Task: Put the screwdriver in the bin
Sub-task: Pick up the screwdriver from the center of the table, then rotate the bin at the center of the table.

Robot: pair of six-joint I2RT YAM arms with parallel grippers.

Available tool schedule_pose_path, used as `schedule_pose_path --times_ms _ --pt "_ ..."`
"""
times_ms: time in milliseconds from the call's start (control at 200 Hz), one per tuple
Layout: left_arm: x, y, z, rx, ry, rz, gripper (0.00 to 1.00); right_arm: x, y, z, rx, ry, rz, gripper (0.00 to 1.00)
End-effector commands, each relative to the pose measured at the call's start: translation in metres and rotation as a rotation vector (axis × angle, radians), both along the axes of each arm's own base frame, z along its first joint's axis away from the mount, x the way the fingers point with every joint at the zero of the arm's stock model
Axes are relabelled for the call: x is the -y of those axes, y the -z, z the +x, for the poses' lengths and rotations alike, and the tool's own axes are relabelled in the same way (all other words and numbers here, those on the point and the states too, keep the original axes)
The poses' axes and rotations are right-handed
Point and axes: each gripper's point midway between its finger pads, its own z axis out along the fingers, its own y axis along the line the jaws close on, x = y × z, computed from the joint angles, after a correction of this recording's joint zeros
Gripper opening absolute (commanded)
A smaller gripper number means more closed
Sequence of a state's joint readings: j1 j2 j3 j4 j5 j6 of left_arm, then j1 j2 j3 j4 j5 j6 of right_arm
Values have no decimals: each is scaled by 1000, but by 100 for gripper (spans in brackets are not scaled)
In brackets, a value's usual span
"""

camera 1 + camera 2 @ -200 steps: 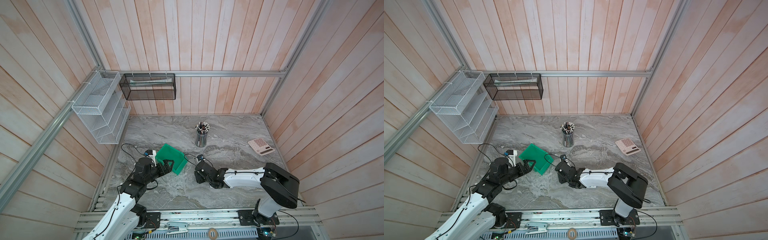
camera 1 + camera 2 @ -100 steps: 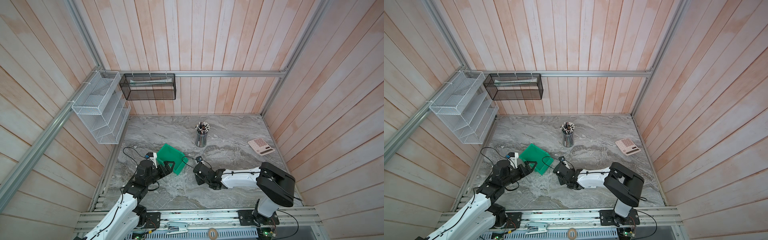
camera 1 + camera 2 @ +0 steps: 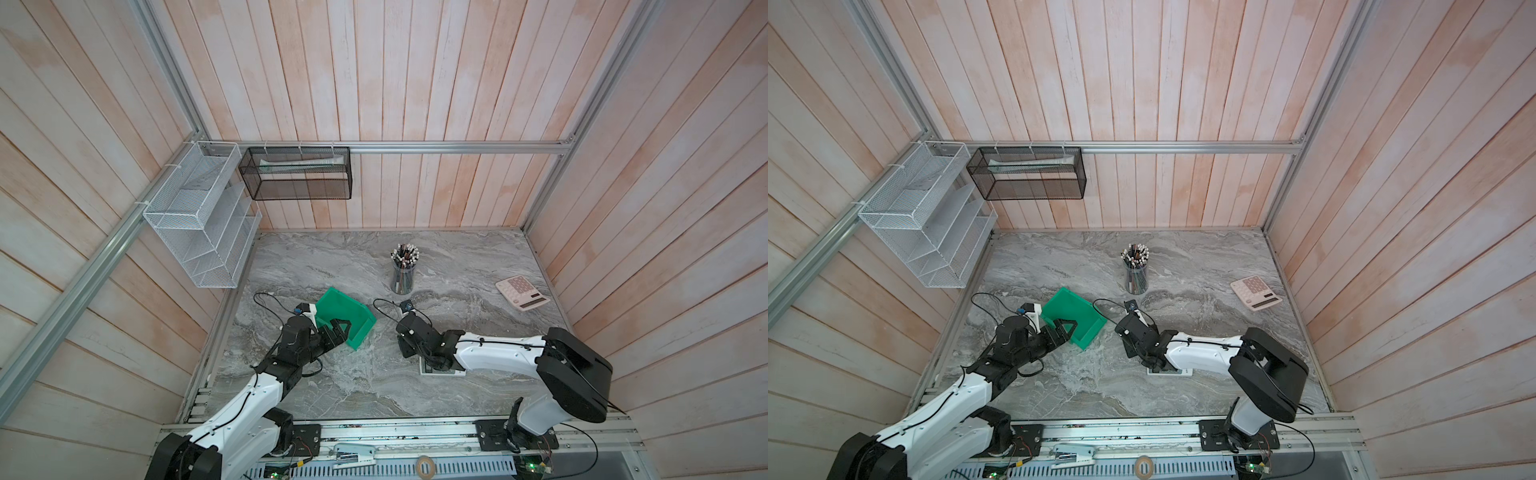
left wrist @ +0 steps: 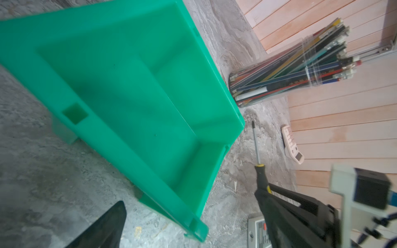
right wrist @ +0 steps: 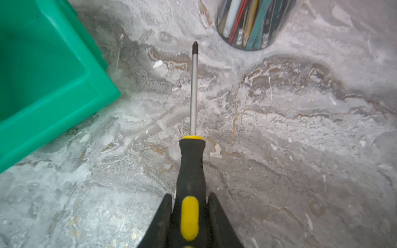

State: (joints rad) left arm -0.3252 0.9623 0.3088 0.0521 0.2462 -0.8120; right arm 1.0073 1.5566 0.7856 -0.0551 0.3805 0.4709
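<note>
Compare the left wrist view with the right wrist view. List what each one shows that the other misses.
Left wrist only: the bin seen from above with nothing inside, the pink calculator and the right arm's camera mount. Right wrist only: the screwdriver with its cross tip up close, and both fingers of the right gripper clamped on its handle. Both: bin, screwdriver, pencil cup and marble table.

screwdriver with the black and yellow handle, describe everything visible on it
Small screwdriver with a black rubbery handle, yellow patch and collar, thin silvery metal shaft and dark cross tip. The right gripper is shut on its handle's rear. Beside the green plastic bin, not in it, tip toward the clear pencil cup.
</note>
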Motion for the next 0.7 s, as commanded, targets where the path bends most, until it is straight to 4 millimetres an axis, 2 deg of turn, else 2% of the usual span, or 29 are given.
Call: schedule_pose_path --times_ms 0,210,480,605,695 --pt "-3 -17 22 84 -21 30 100 -2 -23 8 58 -25 25 9" --pt "16 -24 44 109 35 -26 100 -13 -51 22 102 -55 46 9" --pt "29 -33 64 132 70 -49 100 -27 -80 30 83 -114 182 9" --pt "26 -48 69 150 85 18 100 -40 -90 31 75 -145 219 9" --pt "21 -58 63 159 78 44 100 -54 -93 30 44 -169 263 9"
